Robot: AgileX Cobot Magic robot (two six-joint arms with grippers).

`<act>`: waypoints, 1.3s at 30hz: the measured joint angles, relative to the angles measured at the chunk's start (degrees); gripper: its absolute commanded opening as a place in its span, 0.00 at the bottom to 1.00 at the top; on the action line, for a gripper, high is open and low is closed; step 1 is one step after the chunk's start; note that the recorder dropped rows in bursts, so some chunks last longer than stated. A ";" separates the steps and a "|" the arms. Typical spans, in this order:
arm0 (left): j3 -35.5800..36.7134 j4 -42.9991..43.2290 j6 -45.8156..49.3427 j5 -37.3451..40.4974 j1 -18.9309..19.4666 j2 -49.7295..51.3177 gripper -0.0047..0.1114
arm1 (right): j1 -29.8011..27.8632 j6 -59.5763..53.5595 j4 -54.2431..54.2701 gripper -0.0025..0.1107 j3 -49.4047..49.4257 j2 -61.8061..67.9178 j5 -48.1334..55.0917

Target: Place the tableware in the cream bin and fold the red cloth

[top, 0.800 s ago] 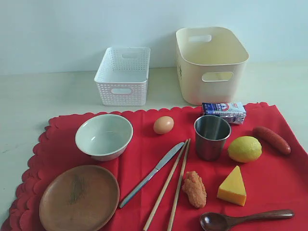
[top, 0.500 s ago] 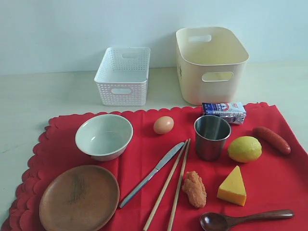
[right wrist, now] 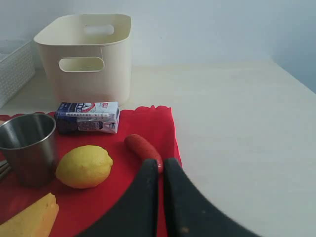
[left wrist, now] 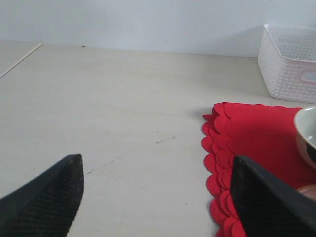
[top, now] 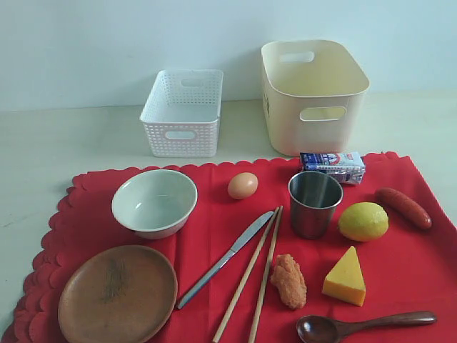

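The left gripper is spread wide above the counter. The right gripper is closed on nothing, near the sausage on the red cloth.

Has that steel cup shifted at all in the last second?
No. The steel cup stands where it did, with the same gap to the cream bin.

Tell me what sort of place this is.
Probably a staged tabletop test setup: pale table against a bare wall, red cloth laid with bowl, steel cup and lemon, cream bin and white basket behind.
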 measured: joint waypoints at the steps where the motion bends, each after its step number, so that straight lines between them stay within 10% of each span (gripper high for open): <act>1: 0.00 0.00 0.00 0.00 0.00 0.00 0.71 | 0.00 0.00 0.00 0.07 0.00 0.00 0.00; 39: 0.00 0.00 0.00 0.00 0.00 0.00 0.71 | 0.00 0.64 0.10 0.07 -28.40 22.19 -2.47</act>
